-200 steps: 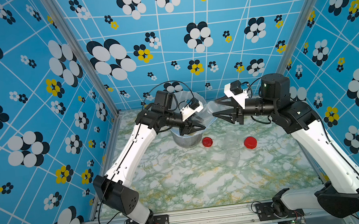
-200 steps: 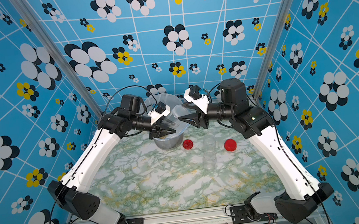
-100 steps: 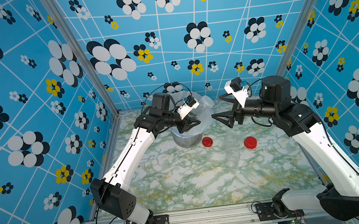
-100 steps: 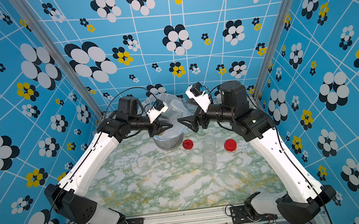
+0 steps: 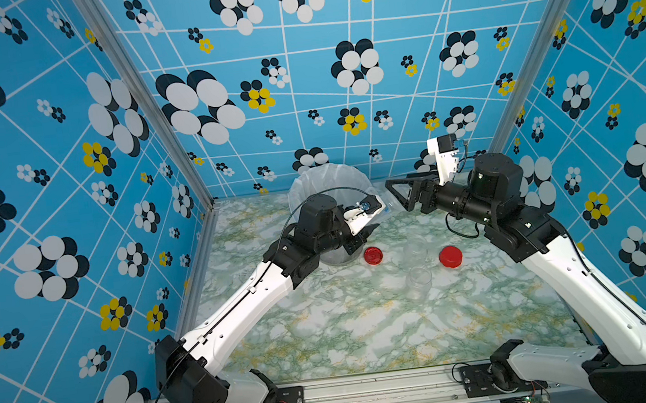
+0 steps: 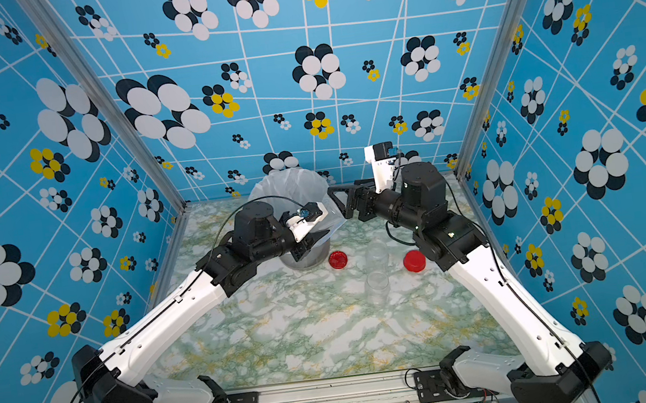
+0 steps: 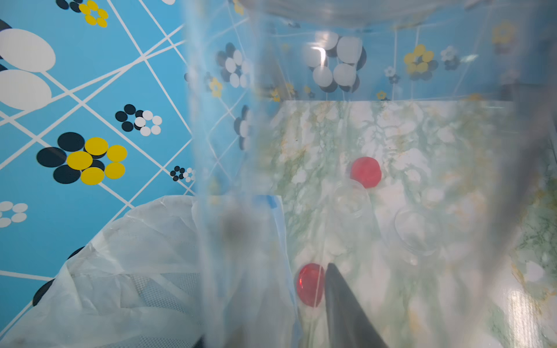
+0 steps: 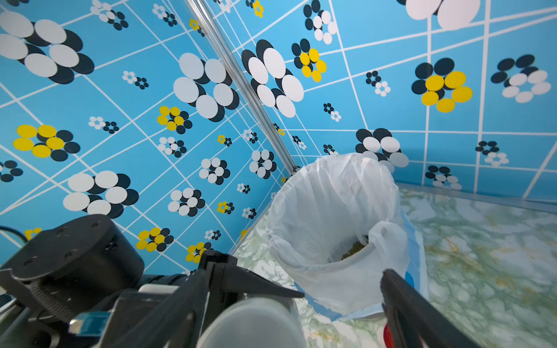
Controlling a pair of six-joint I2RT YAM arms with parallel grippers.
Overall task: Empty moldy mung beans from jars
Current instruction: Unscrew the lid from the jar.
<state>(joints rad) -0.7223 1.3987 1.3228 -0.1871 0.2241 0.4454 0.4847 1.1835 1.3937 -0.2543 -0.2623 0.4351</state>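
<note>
My left gripper [image 5: 372, 228] [image 6: 317, 236] is shut on a slim clear jar [image 7: 301, 120], held at the near side of the bag-lined bucket. The jar's whitish end [image 8: 250, 322] faces my right wrist camera. Through its wall I see the table, lids, bag and walls, but no grains. My right gripper [image 5: 394, 196] [image 6: 338, 205] [image 8: 298, 266] stands wide open just right of the jar, holding nothing. The mung beans [image 8: 355, 248] lie in the bottom of the bucket. Two more clear jars [image 5: 415, 247] [image 5: 419, 280] stand open on the table.
The bucket [image 5: 311, 187] [image 6: 289, 181] [image 8: 331, 186], lined with a white bag, stands at the back of the marble table [image 5: 350, 333]. Two red lids [image 5: 374, 255] [image 5: 450, 256] lie flat either side of the standing jars. Patterned blue walls close in three sides.
My right gripper was shut at the end of the held jar and has opened off it. My left arm has sunk lower, carrying the jar a little to the right.
</note>
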